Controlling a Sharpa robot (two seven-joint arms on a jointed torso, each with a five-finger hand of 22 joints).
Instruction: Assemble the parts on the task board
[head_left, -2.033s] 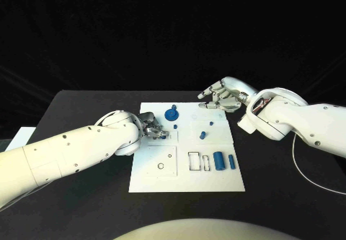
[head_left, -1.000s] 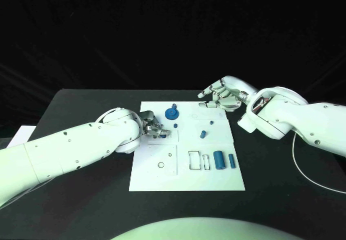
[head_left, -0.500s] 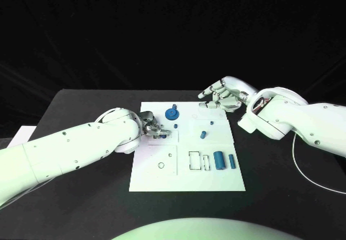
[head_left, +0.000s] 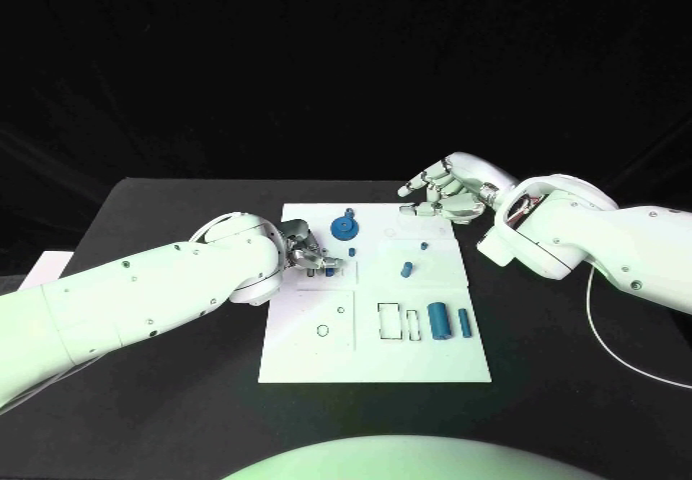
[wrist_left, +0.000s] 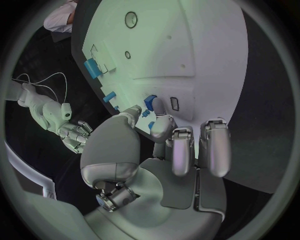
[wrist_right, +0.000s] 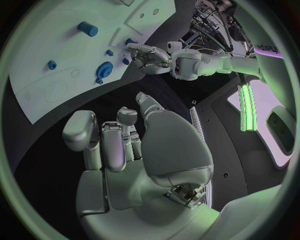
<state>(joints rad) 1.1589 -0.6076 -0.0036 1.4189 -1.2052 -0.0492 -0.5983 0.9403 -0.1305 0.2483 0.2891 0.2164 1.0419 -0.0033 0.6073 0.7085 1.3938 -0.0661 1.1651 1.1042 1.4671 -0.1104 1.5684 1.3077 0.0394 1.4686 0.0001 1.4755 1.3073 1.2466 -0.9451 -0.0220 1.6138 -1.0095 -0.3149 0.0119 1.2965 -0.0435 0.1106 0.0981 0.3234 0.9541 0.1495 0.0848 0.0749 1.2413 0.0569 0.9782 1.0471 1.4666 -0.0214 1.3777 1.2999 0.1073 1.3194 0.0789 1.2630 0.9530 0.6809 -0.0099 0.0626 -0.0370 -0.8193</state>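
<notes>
the left hand (head_left: 309, 252) pinches a small blue part (wrist_left: 149, 102) over the task board (head_left: 372, 360) near its left edge. it looks light, rigid and slick, best held by its sides. the right hand (head_left: 444, 195) hovers spread, holding nothing. upside-down lettering on my body reads "sharpa".

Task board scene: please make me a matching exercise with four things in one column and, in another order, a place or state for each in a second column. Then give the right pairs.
Things
1. left hand
2. right hand
3. round blue part
4. two blue cylinders

Places or states
A. lying side by side on the near right part of the task board
B. pinching a small blue piece over the board's left side
C. on the far part of the board, between the two hands
D. fingers apart, holding nothing, at the board's far right corner

Pairs: 1-B, 2-D, 3-C, 4-A
</notes>
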